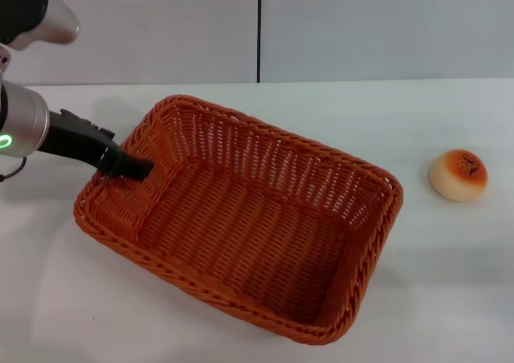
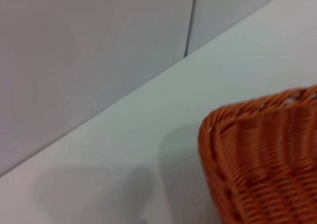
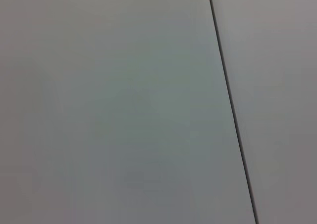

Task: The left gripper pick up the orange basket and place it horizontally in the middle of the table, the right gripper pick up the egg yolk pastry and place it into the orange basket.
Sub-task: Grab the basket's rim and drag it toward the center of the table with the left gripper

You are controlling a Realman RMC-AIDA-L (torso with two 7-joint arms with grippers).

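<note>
We see the left gripper (image 1: 132, 168) reaching in from the robot's left, its slim black fingers spread wide over the braided rim at the near-left end of the orange basket (image 1: 241, 218); from the head view they look open around that rim, one finger seeming to sit inside the wall, though any contact is small and we judge it rather than see it plainly. From this gripper the basket stretches away to the robot's right and toward the robot, so its long axis runs on a slant across the table (image 1: 450, 283), not level with the table's front edge. That slant is what the coming move turns on: to lay the basket horizontally we would expect the end by this gripper to be swung until the far end lines up straight out to the gripper's right. The left wrist view shows only one rounded basket corner (image 2: 257, 159) close to the camera, resting on the white surface. The egg yolk pastry (image 1: 458, 174) lies well beyond the basket's far end, on the far side from the left gripper and apart from the rim, so the right arm is by our reckoning the nearer one to it. The right gripper is not in view; its wrist camera shows only a plain wall.
</note>
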